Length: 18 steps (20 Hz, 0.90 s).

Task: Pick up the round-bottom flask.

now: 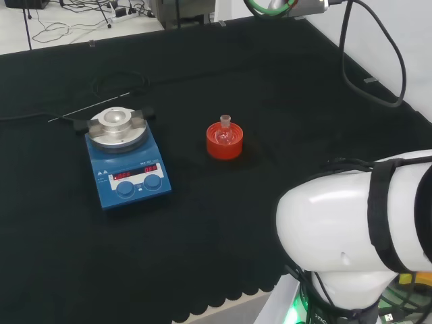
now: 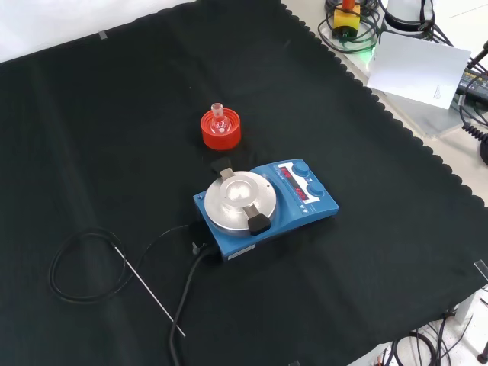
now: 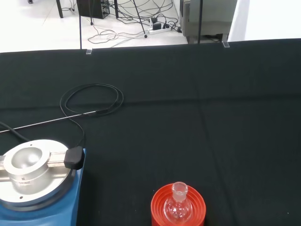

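Wrist view looks down the short open neck of the round-bottom flask (image 3: 178, 203), a small clear glass bulb seated upright in a red ribbed stand (image 3: 178, 209) on the black-clothed table (image 3: 211, 117). Being glass, it should be light, rigid, smooth and breakable; I judge the neck, or the bulb just above the stand's rim, the best place to take hold, lifting straight up so the stand stays behind. Whether the robot hand is wide or closed I cannot tell.

Head view places the flask (image 1: 225, 131) to the right of a blue magnetic stirrer (image 1: 127, 162), well apart. Front view shows more clearly than the head view the stirrer's cable (image 2: 183, 305), a thin rod (image 2: 149, 290) and a coiled lead (image 2: 84, 267).
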{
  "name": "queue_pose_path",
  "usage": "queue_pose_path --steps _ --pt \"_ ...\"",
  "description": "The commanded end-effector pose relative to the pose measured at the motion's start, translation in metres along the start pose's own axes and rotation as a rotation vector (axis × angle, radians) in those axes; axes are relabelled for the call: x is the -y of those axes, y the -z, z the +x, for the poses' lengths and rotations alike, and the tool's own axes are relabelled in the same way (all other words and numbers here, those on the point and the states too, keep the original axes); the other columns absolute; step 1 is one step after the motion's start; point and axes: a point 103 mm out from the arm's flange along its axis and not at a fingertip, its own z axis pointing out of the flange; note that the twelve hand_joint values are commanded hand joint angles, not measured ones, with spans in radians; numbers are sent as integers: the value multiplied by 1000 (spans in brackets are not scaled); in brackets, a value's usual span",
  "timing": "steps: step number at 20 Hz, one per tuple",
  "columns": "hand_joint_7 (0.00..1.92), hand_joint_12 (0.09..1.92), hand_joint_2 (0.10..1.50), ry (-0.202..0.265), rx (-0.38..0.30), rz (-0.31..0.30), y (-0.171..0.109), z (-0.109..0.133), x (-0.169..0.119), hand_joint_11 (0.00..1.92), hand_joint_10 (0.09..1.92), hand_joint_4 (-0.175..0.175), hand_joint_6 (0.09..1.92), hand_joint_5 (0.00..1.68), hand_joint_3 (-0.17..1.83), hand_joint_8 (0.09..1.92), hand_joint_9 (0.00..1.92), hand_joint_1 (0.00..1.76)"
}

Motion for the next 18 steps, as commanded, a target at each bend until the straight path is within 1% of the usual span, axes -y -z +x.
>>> queue_pose_path --steps 1,2,4,11,16,18 --pt "133 1403 1093 0 6 -10 0 0 0 15 677 -29 440 370 454 650 289 314" --pt "118 1399 1163 -2 10 -9 0 0 0 7 681 -27 421 369 419 635 260 250" --pt "107 1396 1217 -3 16 -5 -1 0 -2 1 686 -25 405 370 387 623 238 202" --pt "106 1396 1235 -15 22 0 -10 -2 -9 0 688 -25 399 374 369 619 232 189" --pt "111 1398 1250 -51 -6 39 -38 -15 -23 0 692 -26 379 391 321 616 236 204" --pt "120 1403 1230 -67 -26 53 -53 -21 -30 0 696 -27 375 394 305 620 246 248"
